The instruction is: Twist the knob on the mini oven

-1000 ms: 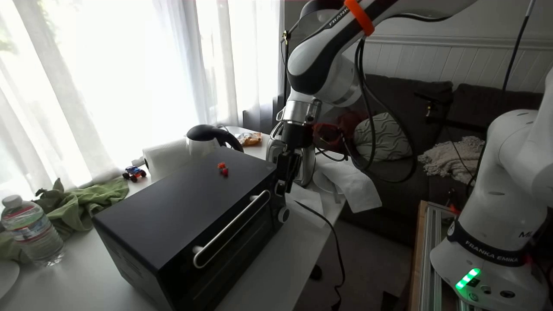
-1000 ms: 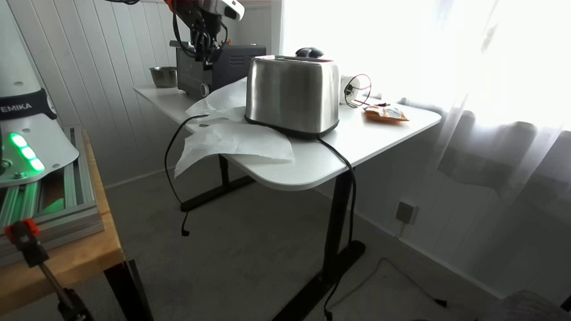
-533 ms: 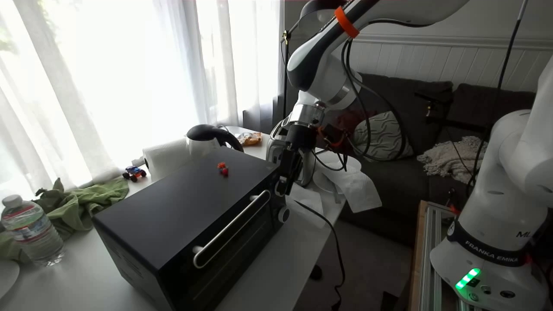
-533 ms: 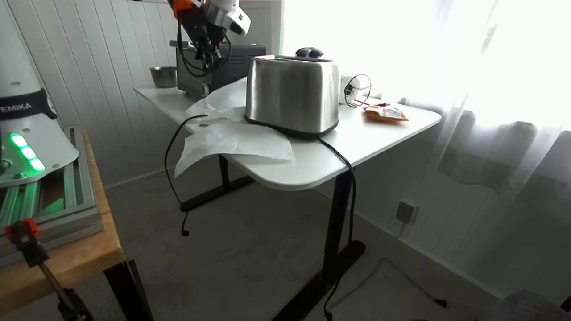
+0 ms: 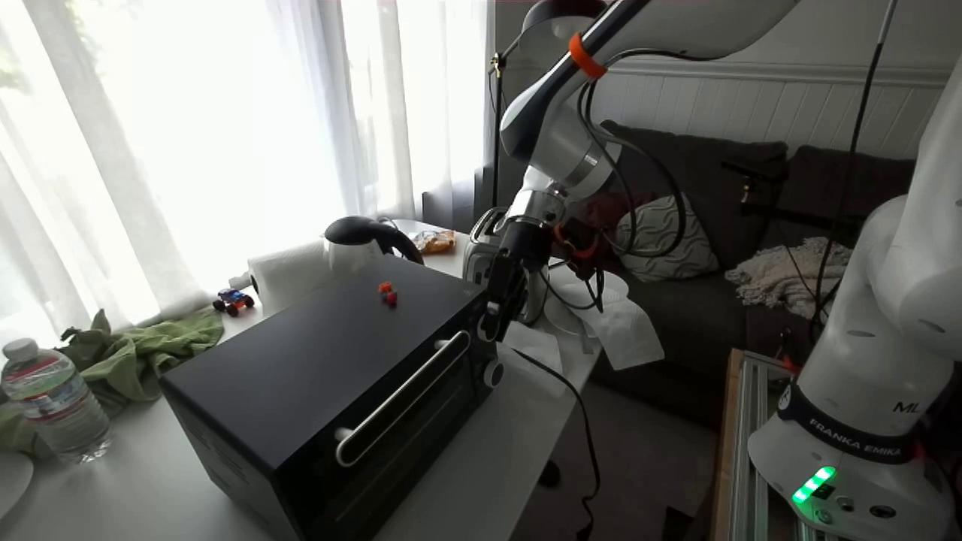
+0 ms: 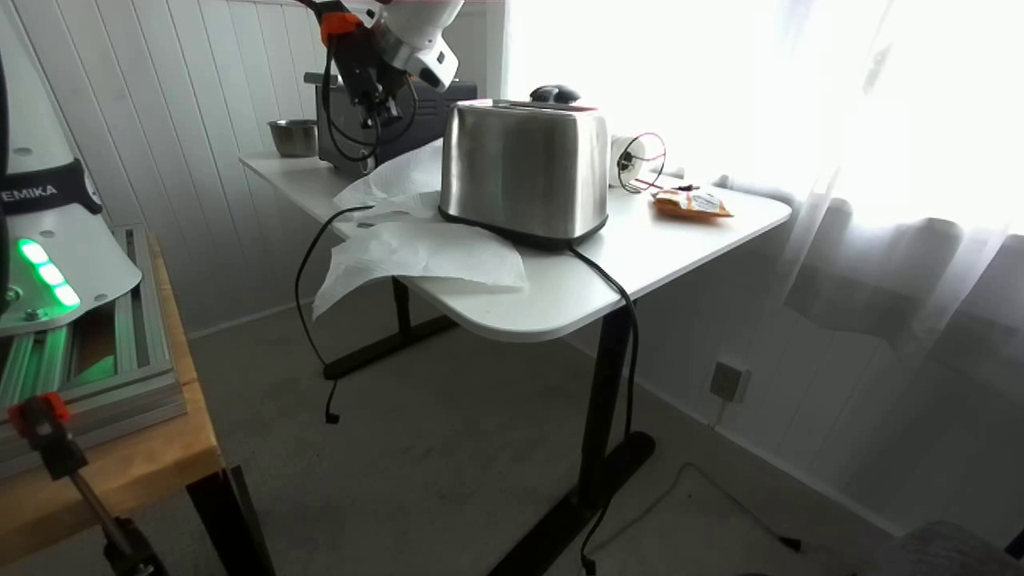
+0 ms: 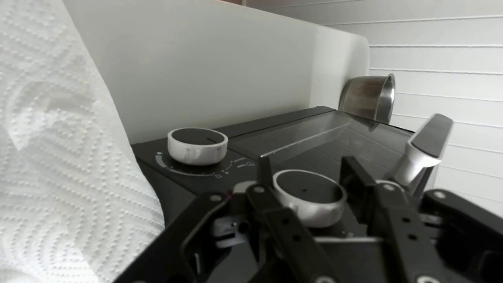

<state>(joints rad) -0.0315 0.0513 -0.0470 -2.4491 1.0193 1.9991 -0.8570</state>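
My hand [image 7: 308, 171] spread, fingers [image 7: 357, 175] either side of the upper knob [image 7: 308, 189] on the mini oven [image 5: 323, 353]; whether they touch it, I cannot tell.

In an exterior view cam sits high & nr the mini oven [image 5: 316, 330], looking dn on its top, obliquely along its front; window curtain [image 5: 218, 135] frame L, robot base [image 5: 849, 469] frame R. In an exterior view cam is lower, approx. facing back from opp. end of table [image 6: 552, 308]: toaster [image 6: 524, 172] nr, mini oven well behind, robot base L, window curtain R. Both exterior views share all these. Wrist cam v. close, rolled sideways, gripper [image 7: 307, 177] in fgnd, aimed past knob [image 7: 308, 188] twd steel bowl [image 7: 363, 96]; steel bowl [image 6: 294, 138] also in an exterior view.
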